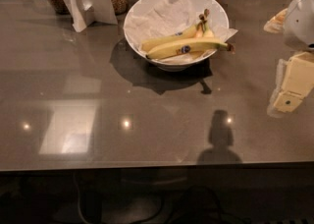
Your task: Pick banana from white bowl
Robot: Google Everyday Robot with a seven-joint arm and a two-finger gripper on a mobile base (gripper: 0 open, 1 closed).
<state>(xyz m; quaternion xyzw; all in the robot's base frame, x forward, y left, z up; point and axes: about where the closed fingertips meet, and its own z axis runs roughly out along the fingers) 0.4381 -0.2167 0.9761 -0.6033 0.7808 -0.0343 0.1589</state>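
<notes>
Camera view: glossy grey table [147, 134], banana [171, 49] in white bowl [143, 13]; end effector [288, 90] far right, openness can't tell.

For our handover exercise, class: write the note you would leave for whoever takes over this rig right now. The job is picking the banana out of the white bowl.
Gripper: at the right edge of the view, above the table, well to the right of the white bowl, touching nothing.
Banana: lies across the front of the bowl, stem end poking over the right rim, with shorter bananas just behind it.
Done: nothing yet; the banana is not grasped.
Left: move to the bowl, grip the banana, lift it out.
</notes>
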